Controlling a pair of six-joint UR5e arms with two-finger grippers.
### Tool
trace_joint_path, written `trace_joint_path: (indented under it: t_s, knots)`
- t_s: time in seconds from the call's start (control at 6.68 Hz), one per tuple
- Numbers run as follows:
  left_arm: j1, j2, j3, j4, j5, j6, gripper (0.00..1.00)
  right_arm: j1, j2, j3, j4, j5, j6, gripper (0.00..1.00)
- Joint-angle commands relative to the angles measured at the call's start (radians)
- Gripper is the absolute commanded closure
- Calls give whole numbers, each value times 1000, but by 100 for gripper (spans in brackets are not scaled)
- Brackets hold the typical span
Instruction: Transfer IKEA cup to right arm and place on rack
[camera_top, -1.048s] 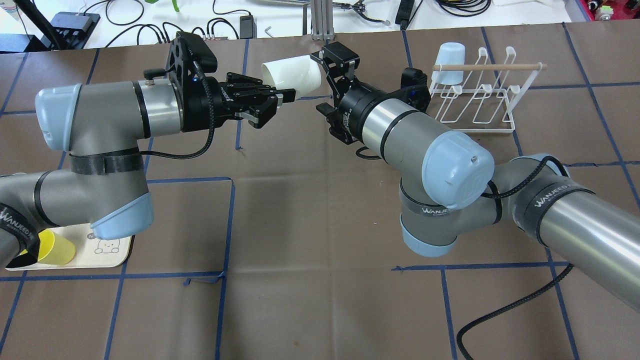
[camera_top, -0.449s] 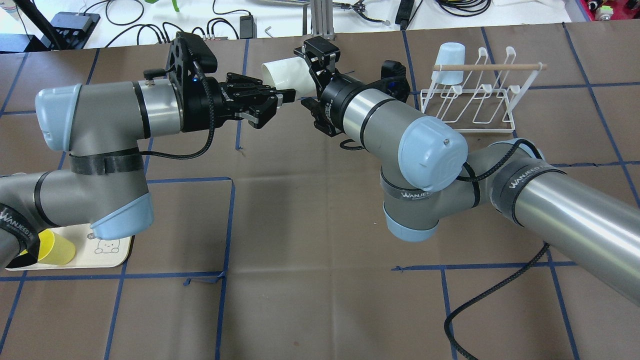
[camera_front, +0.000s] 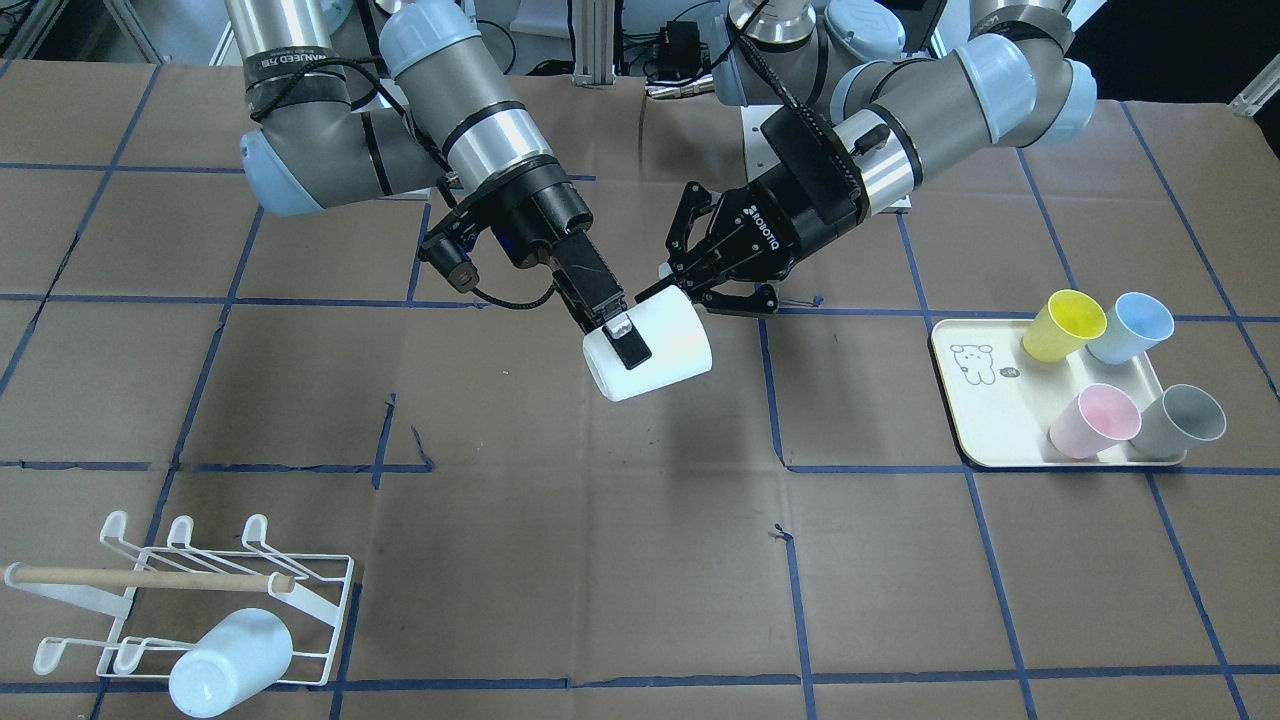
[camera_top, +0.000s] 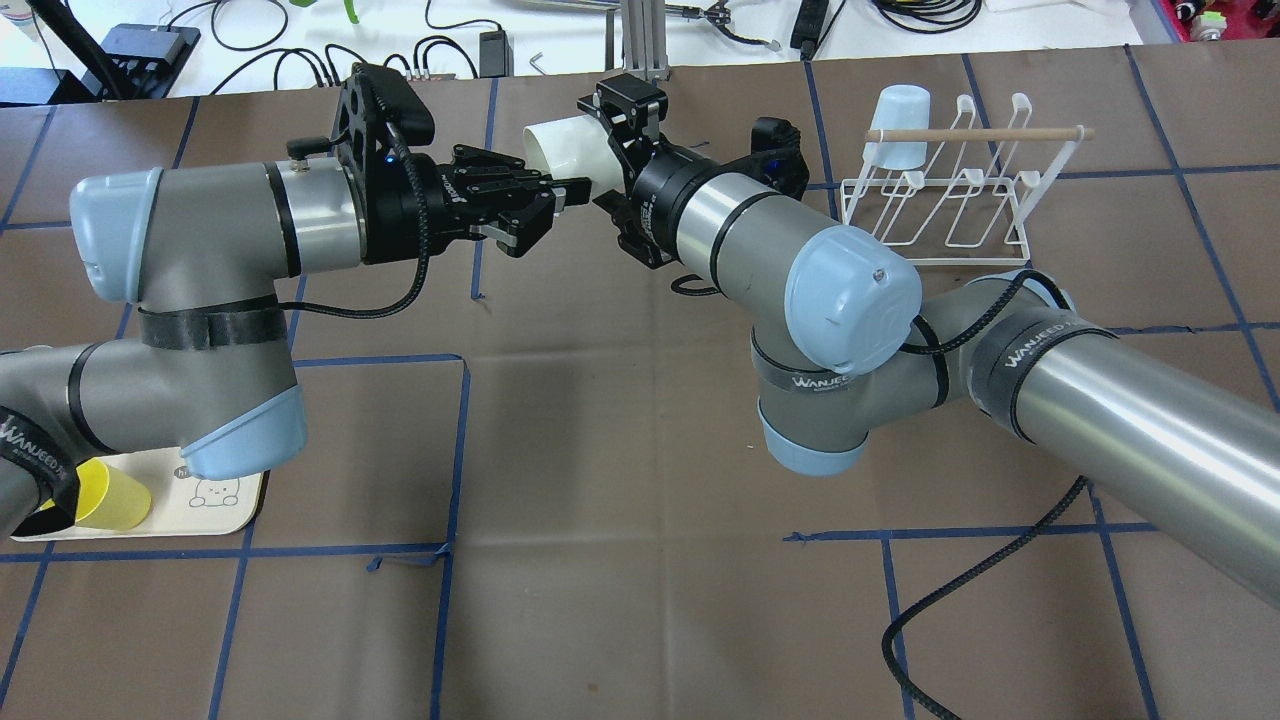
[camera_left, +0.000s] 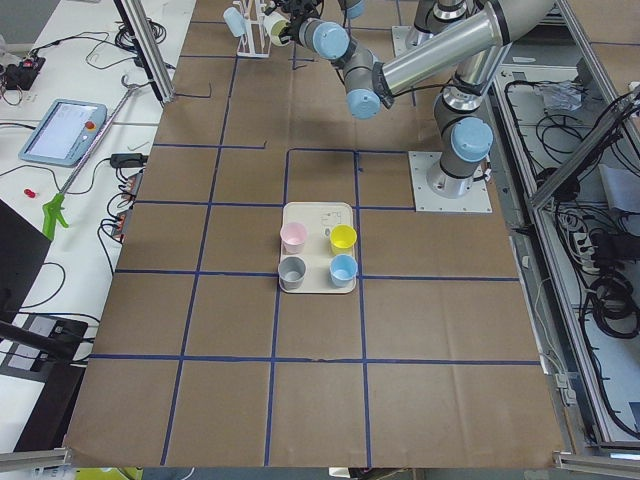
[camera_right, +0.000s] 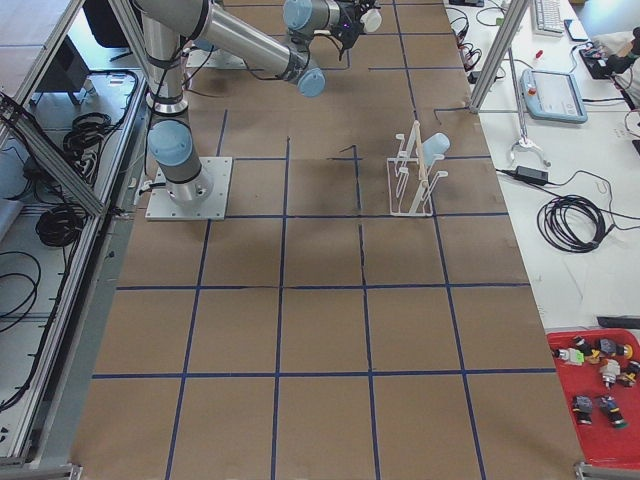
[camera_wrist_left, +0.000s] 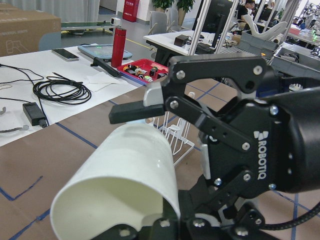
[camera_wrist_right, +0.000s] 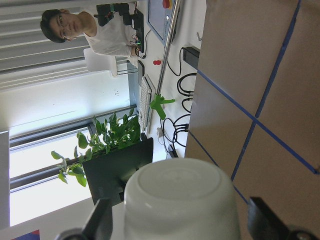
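Step in hand: hand-over, in the air above the surface (camera_top: 620, 600). The left claw (camera_top: 562, 195) is clamped on the rim wall of the white IKEA cup (camera_top: 572, 148). The cup lies sideways, mouth toward that claw and base pointing right.

The right claw (camera_top: 612, 152) is spread wide, its fingers straddling the base end. Its wrist view shows a gap on either side, so I judge there is no grip yet.

To do it well:
- centre the base between the fingers
- close the right claw fully before the left one lets go
- draw the left one straight back along the cup's axis

The rack (camera_top: 950, 205) stands further right, with a pale-blue cup (camera_top: 900, 125) on one prong and the other prongs free.

Writing: bear drawing on the tray (camera_top: 240, 515), its small text unreadable; "WANJEED" on the black bands (camera_top: 835, 385); "ROBOTIQ" on both claw bodies
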Motion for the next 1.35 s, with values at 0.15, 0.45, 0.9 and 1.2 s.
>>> trace_joint_path:
  t_s: [0.15,0.45,0.9,1.2]
  knots:
    - [0,1,1,0,0,0,95,-1,1,-1,-1,11,-2,39]
    - [0,-1,9,2,2,-14,50,-1,1,1,-1,11,-2,47]
    - [0,5,7,9,0,-89,1,-1,0,-1,-2,13,-3,50]
    - [35,51,1,8,38,-94,1,-30,13,-4,-16,13,-20,59]
